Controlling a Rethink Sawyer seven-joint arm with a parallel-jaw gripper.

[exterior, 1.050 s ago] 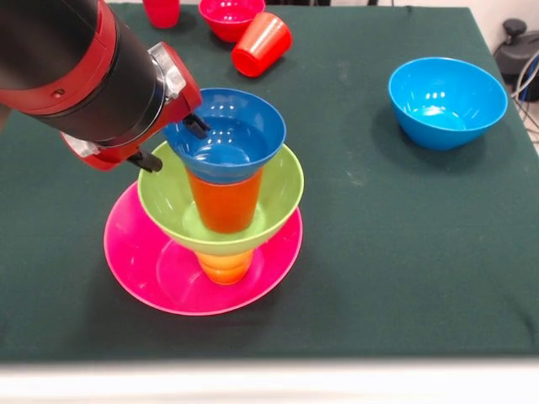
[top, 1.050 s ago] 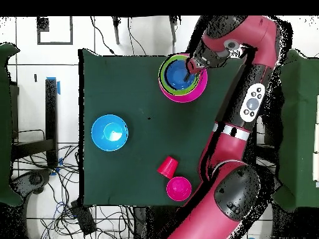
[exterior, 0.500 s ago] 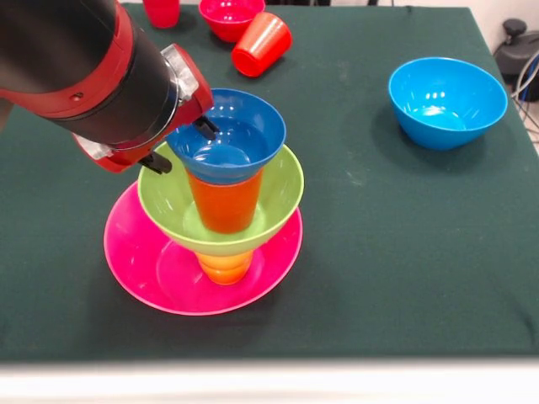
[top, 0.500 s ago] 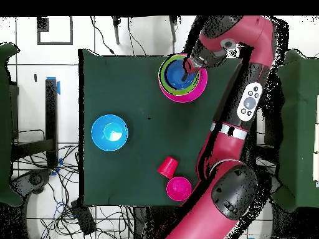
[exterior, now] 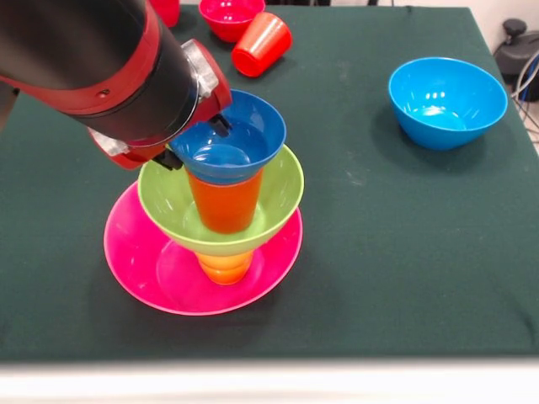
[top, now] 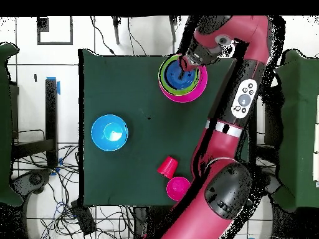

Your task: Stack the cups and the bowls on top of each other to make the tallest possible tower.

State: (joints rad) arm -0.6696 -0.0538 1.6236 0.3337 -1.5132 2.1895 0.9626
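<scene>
**Fingers at the rim of the top bowl, tower standing**

Your fingers [exterior: 195,141] sit at the rim of the small dark blue bowl [exterior: 232,139]: one black tip shows inside the rim, another just outside and lower. They are open, not clenched on the rim. The gripper [top: 185,62] comes in over the tower's edge in the overhead view.

The tower [exterior: 221,202] stands on the green bench [exterior: 379,252]: pink bowl [exterior: 143,265] at the base, yellow cup [exterior: 224,268], lime green bowl [exterior: 282,189], orange cup [exterior: 225,206], dark blue bowl on top, looking slightly tilted.

Well apart, a light blue bowl [exterior: 446,101] sits upright. At the far edge, a red cup [exterior: 261,44] lies on its side beside a small red bowl [exterior: 229,17].
</scene>
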